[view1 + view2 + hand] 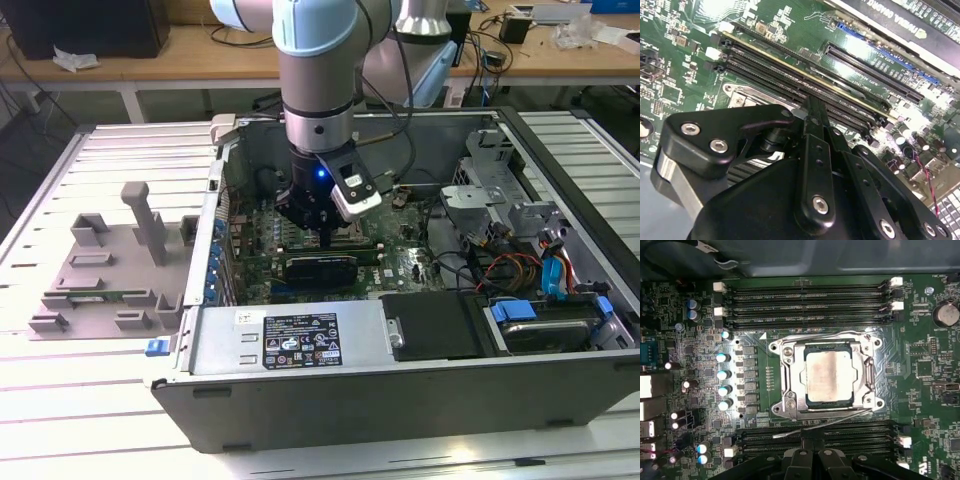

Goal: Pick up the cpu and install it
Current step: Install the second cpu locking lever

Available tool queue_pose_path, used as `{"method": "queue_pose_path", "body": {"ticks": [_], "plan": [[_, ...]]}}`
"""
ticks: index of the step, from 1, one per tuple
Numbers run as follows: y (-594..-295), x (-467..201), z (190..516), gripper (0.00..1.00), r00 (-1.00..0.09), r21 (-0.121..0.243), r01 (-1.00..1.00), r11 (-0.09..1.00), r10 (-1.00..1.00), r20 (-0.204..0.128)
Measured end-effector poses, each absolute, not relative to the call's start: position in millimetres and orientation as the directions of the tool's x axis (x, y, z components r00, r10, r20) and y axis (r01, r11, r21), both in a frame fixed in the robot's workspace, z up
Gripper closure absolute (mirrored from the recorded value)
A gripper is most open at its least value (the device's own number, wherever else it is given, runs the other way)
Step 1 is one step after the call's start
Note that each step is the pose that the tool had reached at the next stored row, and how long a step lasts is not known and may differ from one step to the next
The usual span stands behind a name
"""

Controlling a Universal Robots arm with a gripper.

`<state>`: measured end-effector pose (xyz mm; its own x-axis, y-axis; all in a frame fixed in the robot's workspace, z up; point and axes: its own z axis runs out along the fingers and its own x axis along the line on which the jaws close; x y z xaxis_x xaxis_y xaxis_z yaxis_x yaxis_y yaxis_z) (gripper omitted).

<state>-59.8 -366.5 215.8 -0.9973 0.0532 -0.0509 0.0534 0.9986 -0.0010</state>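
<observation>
The cpu (pixel 832 376), a flat square chip with a dull silver top, lies inside the metal socket frame (pixel 788 385) on the green motherboard (pixel 920 340). A thin wire lever (pixel 825 423) runs slanted along the frame's near side. My gripper (pixel 812 440) hangs just beside the socket, over the memory slots (pixel 855 435), with its black fingers together and nothing between them. In the exterior view the gripper (pixel 325 235) reaches down into the open computer case (pixel 400 390). The second wrist view looks along the gripper's black linkage (pixel 812 150) onto the memory slots (pixel 790 75).
A grey fixture plate (pixel 105 275) with upright blocks lies outside the case at the exterior view's left. Inside the case a dark expansion card (pixel 320 268) sits by the gripper. A drive cage (pixel 500 195), coloured cables (pixel 505 265) and a black power supply (pixel 435 325) fill the right side.
</observation>
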Motion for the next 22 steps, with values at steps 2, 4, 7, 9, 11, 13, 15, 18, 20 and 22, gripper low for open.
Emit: {"method": "queue_pose_path", "body": {"ticks": [2, 4, 7, 9, 11, 13, 15, 18, 20, 22], "plan": [[-366.5, -60.2, 212.9, 0.89, -0.997, -0.001, 0.053, 0.999, 0.053, -0.051], [-366.5, -60.4, 212.4, 0.89, -0.997, -0.001, 0.053, 0.999, 0.053, -0.051], [-366.5, -61.9, 211.3, 0.89, -0.997, -0.001, 0.053, 0.999, 0.053, -0.052], [-366.4, -64.4, 210.2, 0.89, -0.997, 0.0, 0.053, 0.999, 0.053, -0.055], [-366.3, -67.0, 209.5, 0.89, -0.997, 0.0, 0.053, 0.999, 0.053, -0.059], [-366.0, -69.4, 209.4, 0.89, -0.997, 0.0, 0.053, 0.999, 0.053, -0.063], [-365.4, -72.3, 209.2, 0.89, -0.996, 0.0, 0.054, 0.999, 0.054, -0.068], [-365.4, -72.3, 209.2, 0.89, -0.996, 0.0, 0.054, 0.999, 0.053, -0.068], [-365.4, -72.3, 215.5, 0.89, -0.996, 0.0, 0.054, 0.999, 0.054, -0.068], [-365.4, -72.3, 224.7, 0.89, -0.996, 0.0, 0.054, 0.999, 0.054, -0.068]]}}
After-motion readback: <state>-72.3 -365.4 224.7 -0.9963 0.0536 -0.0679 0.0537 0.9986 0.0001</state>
